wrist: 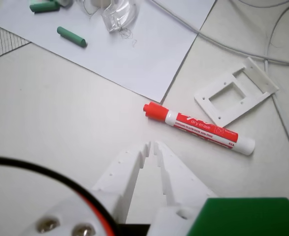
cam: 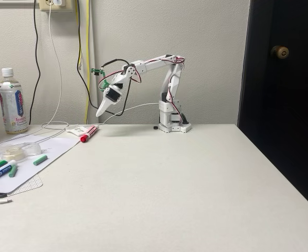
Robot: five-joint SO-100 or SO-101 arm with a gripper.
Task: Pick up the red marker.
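Fig.: approach phase, nothing grasped yet. The red marker (wrist: 199, 126) lies flat on the table (cam: 185, 178), untouched; in the wrist view its red cap points upper-left and the white tail end lower-right, and in the fixed view I see it left of the arm base, near the table's back edge. My gripper (wrist: 151, 145) hangs in the air above and to one side of it, empty, its two white fingers drawn nearly together w/ only a thin slit between the tips, so I read it as closed on nothing. Done so far, as I judge it: arm is reached out toward the marker's area. Left to do: open the jaws, line up across the barrel, descend, close, lift. Room for moving: in the wrist view a white frame plate (wrist: 237, 91) sits just beside the marker's tail end, apart from it by a narrow gap, and a sheet of paper (wrist: 119, 49) has its corner near the cap; I'd aim at mid-barrel, where bare table shows on both sides. White cables (wrist: 242, 51) run beyond the plate, well apart from the grasp spot. Green caps (wrist: 71, 36) and clear plastic clutter sit on the paper, away from my path. In the fixed view the table front and right are open; a bottle (cam: 12, 102) stands far left, no obstacle.
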